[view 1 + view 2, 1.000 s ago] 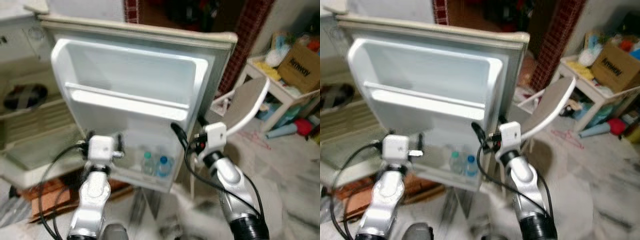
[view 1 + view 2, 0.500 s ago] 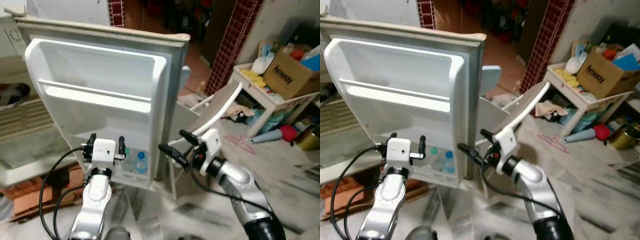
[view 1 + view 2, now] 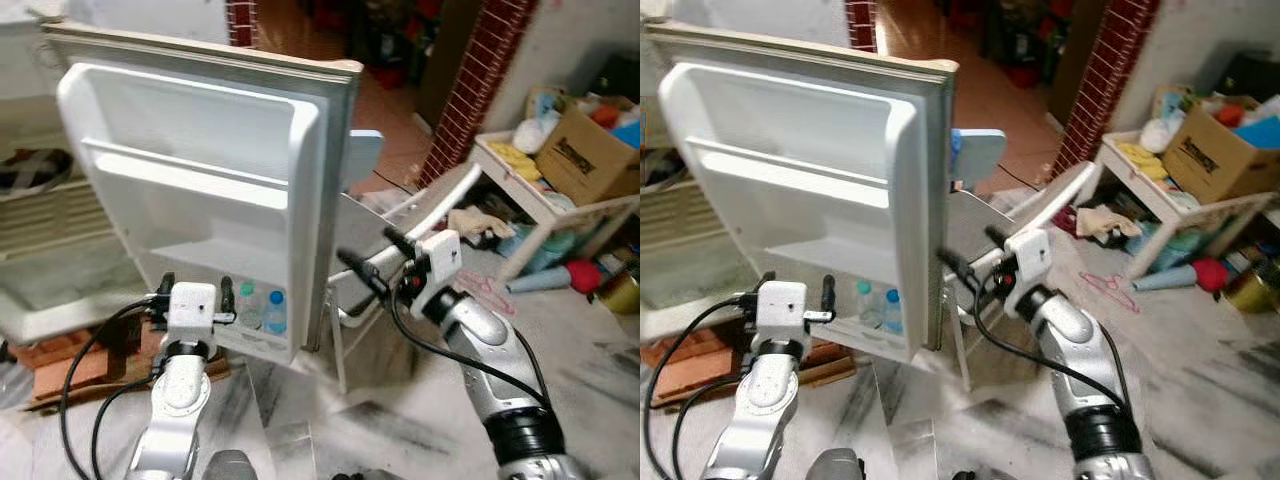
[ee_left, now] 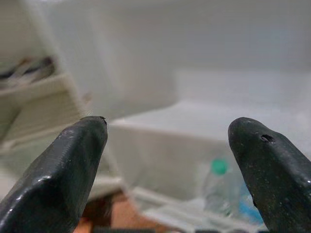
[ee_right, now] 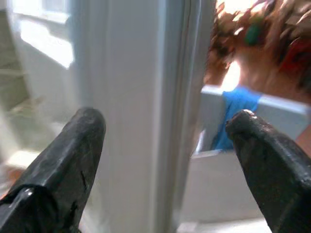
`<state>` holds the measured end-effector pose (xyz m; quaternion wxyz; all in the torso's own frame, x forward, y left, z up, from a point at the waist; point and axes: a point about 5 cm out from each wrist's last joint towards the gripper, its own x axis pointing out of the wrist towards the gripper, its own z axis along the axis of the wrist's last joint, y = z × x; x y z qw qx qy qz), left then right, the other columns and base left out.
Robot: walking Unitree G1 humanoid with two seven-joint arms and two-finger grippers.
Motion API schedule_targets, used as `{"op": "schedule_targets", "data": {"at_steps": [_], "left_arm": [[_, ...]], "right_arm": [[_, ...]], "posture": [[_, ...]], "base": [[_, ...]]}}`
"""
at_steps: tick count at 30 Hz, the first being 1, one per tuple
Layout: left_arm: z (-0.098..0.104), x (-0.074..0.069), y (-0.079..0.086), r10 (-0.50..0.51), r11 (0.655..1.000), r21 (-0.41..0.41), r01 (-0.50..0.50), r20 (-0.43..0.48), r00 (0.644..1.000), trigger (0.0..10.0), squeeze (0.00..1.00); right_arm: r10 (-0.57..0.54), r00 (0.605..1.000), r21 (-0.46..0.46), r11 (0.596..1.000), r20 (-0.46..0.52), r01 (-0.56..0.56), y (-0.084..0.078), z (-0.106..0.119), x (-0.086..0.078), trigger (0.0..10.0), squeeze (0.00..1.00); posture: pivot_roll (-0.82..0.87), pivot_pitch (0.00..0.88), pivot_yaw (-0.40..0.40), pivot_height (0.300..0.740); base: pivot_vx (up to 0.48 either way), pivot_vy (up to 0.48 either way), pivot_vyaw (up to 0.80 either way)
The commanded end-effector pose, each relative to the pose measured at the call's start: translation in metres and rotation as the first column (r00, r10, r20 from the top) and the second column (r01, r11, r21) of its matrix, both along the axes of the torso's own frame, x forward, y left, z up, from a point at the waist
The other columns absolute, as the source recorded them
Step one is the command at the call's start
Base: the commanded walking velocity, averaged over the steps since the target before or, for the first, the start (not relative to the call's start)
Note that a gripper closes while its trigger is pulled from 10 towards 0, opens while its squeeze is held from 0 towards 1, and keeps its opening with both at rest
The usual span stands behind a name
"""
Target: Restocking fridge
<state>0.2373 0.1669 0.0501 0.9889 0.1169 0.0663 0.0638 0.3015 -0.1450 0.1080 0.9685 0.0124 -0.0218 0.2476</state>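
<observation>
The fridge door (image 3: 200, 190) is standing wide open, its inner racks facing the robot. Two bottles (image 3: 262, 308), one green-capped and one blue-capped, are sitting upright in the lowest door shelf (image 3: 215, 335), toward the end nearest the door's free edge. The upper racks are carrying nothing.

The left gripper (image 3: 192, 291) is hovering just in front of that bottom shelf with its fingers (image 4: 63, 170) spread apart and holding nothing. The right gripper (image 3: 372, 262) is reaching at the door's free edge, fingers (image 5: 58, 160) likewise wide apart and empty, one on each side of the edge in the wrist view, though whether they are touching it cannot be told.

The main risk, as I judge it, is the right arm pushing or snagging the door edge: that would be swinging the door into the left gripper and rattling or tipping the bottles. A white plastic chair (image 3: 440, 205) is leaning just beyond the right gripper, so a forward push could be knocking it over. Cables (image 3: 85, 355) trailing from the left wrist could also be catching on the shelf lip.
</observation>
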Motion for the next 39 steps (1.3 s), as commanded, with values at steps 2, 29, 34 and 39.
{"op": "schedule_targets", "data": {"at_steps": [2,29,34,39], "left_arm": [[0.004,0.001,0.004,0.009,1.000,0.002,-0.009,0.004,1.000,10.0,0.00],[-0.005,-0.011,0.014,0.029,0.997,0.072,-0.022,-0.093,0.995,10.0,0.00],[-0.004,-0.011,0.013,0.023,0.998,0.067,-0.018,-0.084,0.996,10.0,0.00],[-0.003,-0.006,0.016,0.079,0.997,0.029,-0.077,-0.079,0.994,10.0,0.00]], "right_arm": [[-0.126,0.991,0.012,0.992,0.047,0.125,-0.008,0.009,0.009,10.0,0.00],[-0.259,0.959,0.081,0.965,0.117,0.251,-0.018,0.023,0.027,10.0,0.00],[-0.172,0.981,0.064,0.984,0.091,0.167,-0.010,0.021,0.031,10.0,0.00],[-0.173,0.975,0.052,0.985,0.138,0.167,0.003,0.029,0.040,10.0,0.00]], "posture": [[0.11,0.013,-0.056,0.740],[0.13,0.021,-0.043,0.740],[0.13,0.021,-0.043,0.740],[0.15,0.024,-0.051,0.740]], "base": [[0.000,0.000,0.67],[0.000,-0.285,0.32],[0.000,-0.192,0.00],[0.000,0.000,0.47]]}}
